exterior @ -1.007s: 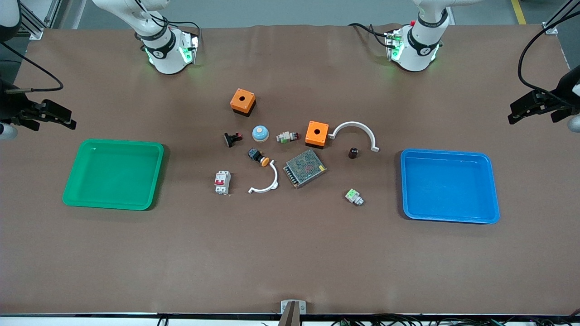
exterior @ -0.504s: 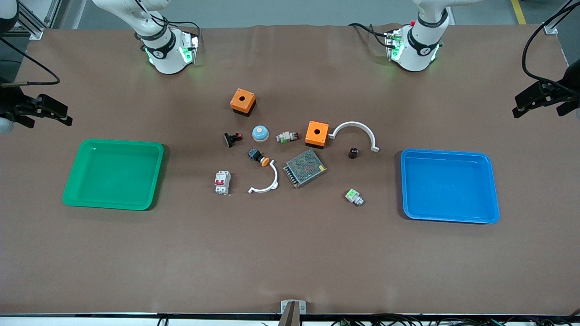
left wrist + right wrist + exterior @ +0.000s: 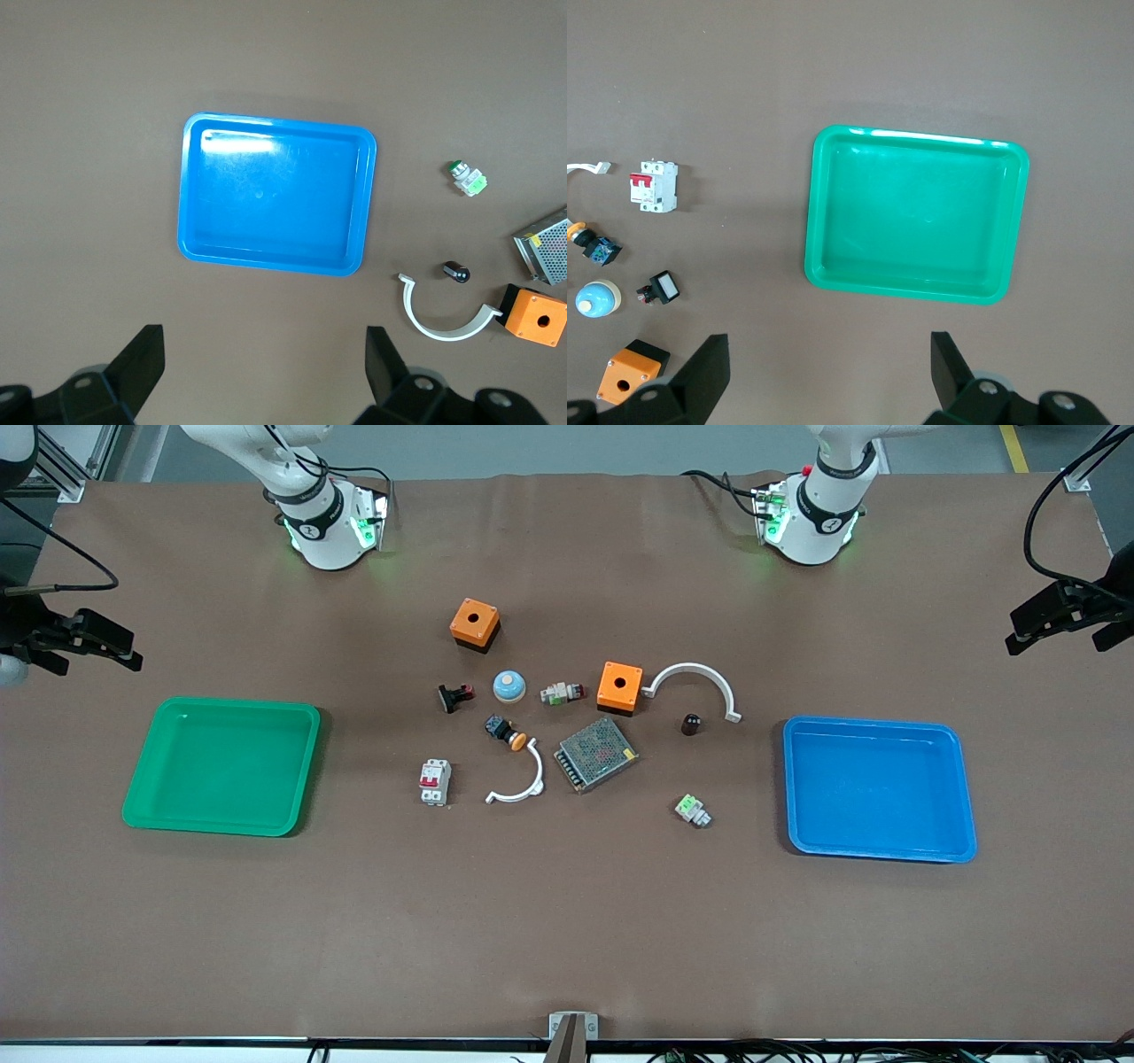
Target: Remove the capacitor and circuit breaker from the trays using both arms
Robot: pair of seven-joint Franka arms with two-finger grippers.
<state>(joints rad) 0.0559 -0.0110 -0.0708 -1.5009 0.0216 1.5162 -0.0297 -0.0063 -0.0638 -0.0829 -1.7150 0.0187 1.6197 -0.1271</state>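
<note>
both black two-finger grippers parted wide, empty: left gripper (image 3: 264,376) raised above blue plastic tray (image 3: 190,190), tiny black cylinder capacitor (image 3: 456,272) nearby; right gripper (image 3: 829,376) above green plastic tray (image 3: 1019,168), white red-levered breaker block (image 3: 653,186) nearby.

No legible text, labels, brand names, numbers or signs are visible on any item. Markings on the breaker (image 3: 435,781) and the arm bases are too small to read.
</note>
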